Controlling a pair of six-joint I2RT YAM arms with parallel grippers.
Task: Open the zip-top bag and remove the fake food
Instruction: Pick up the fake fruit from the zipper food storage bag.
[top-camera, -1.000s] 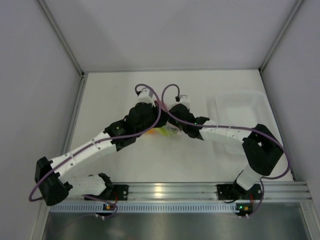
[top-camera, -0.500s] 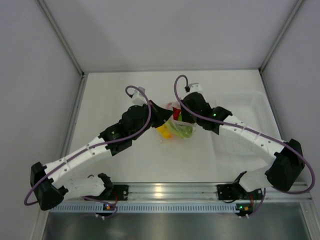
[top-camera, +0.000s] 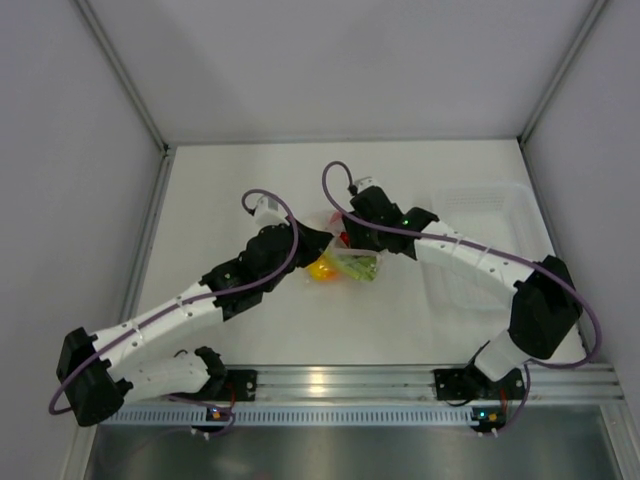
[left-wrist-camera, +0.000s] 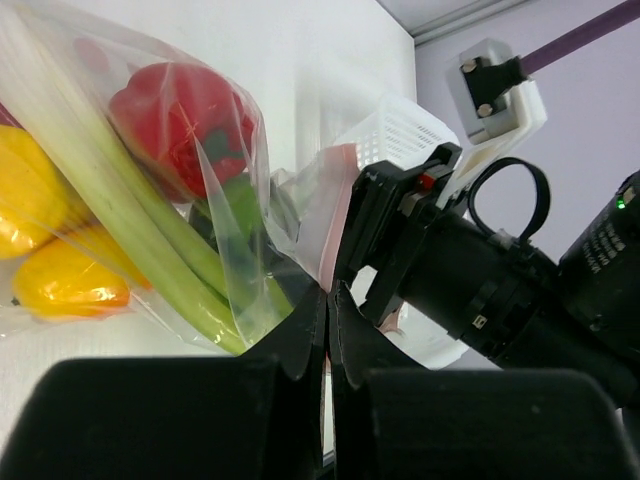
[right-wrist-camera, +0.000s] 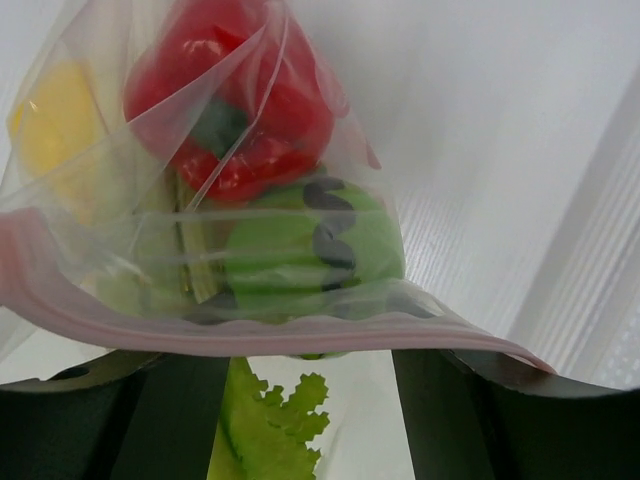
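Opening step in hand: the left gripper (left-wrist-camera: 328, 303) is pinched tight on the zip-top bag (top-camera: 352, 264) at table centre, fake food (right-wrist-camera: 250, 120) inside. The right gripper (right-wrist-camera: 310, 395), at the bag's twelve o'clock, gapes wide with the zip strip (right-wrist-camera: 200, 338) across it, gripping nothing clearly. Next it should bite that strip, then pull apart.

Two slim robot arms: the left arm (top-camera: 170, 315) and right arm (top-camera: 480, 262) have white tubular links joined by bulky black joint housings, each trailed by a looping purple cable (left-wrist-camera: 585, 35). The left claw (left-wrist-camera: 328, 300) has matte black fingers (left-wrist-camera: 290, 350). On the right arm's wrist sits a white bracket (left-wrist-camera: 497, 95) with two screws, a thin black ring (left-wrist-camera: 508, 164) and a small green light (left-wrist-camera: 622, 203).
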